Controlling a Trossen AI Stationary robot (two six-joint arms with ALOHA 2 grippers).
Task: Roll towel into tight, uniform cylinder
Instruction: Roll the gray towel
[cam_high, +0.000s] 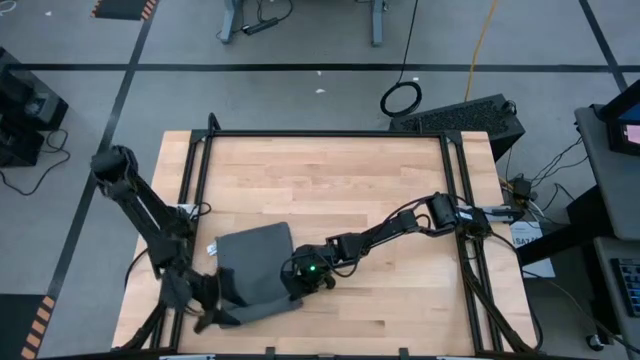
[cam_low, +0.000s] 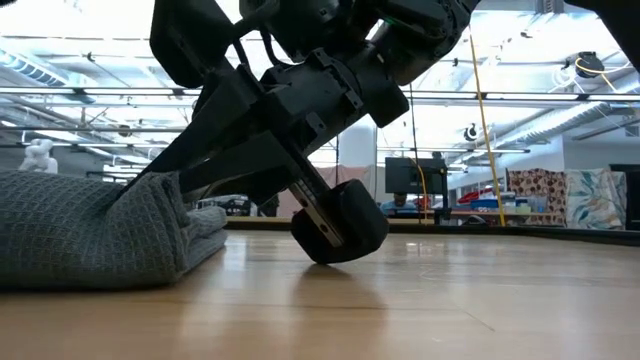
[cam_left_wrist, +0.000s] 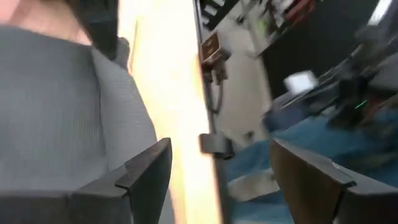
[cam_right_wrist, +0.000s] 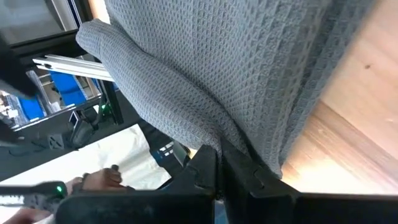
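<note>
The dark grey towel (cam_high: 255, 265) lies folded on the wooden table (cam_high: 350, 190) near its front left, with a small white tag (cam_high: 212, 247) at its left edge. My right gripper (cam_high: 297, 278) reaches in from the right and is shut on the towel's right side (cam_right_wrist: 227, 158). My left gripper (cam_high: 218, 308) stands open at the towel's near left corner. In the left wrist view the towel (cam_left_wrist: 56, 99) lies beside one finger, and nothing is between the fingers (cam_left_wrist: 217, 155). My right gripper pinches a bunched fold at the towel's right edge (cam_right_wrist: 239, 140) between its two shut fingers. The fingers slant down from the table's right. The pinched part (cam_low: 150, 185) is raised into a low peak, while the rest of the towel (cam_low: 80, 240) lies on the table.
A black metal frame (cam_high: 200, 150) runs along the table's edges. Bare wood stretches to the far side and to the right of the towel. Beyond the table are cables and a dark case (cam_high: 470, 115) on the floor.
</note>
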